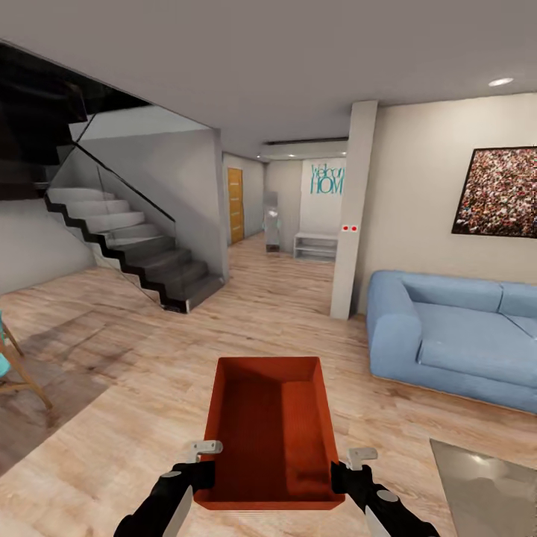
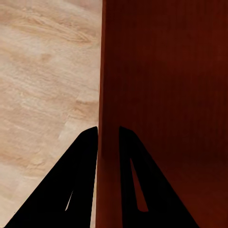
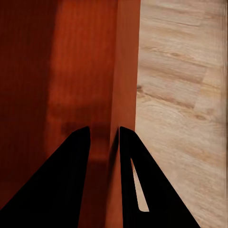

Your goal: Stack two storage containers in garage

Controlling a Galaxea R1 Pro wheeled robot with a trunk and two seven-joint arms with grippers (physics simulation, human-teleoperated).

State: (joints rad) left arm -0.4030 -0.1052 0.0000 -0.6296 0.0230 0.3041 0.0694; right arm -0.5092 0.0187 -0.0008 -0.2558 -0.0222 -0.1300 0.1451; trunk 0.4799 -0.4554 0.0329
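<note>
We are carrying one storage container point(image 1: 270, 429), an orange-red open bin, out in front of us and clear of the floor, with a claw pinched on each long wall. The left gripper point(image 1: 195, 470) is clamped on the left wall, one finger inside and one outside, as the left wrist view shows point(image 2: 108, 135); the right gripper point(image 1: 347, 473) grips the right wall the same way point(image 3: 104, 135). Holding both sides near our end likely keeps the bin level and stops it twisting while we roll. The bin is empty. Under it runs a light wood plank floor point(image 1: 149, 388), so we are in the living room, not on concrete. A blue sofa point(image 1: 447, 339) sits to the right below a framed picture point(image 1: 498, 192), a dark staircase point(image 1: 127, 246) rises on the left, and a hallway with a wooden door point(image 1: 236, 205) opens ahead. We judge the garage trip is barely begun.
</note>
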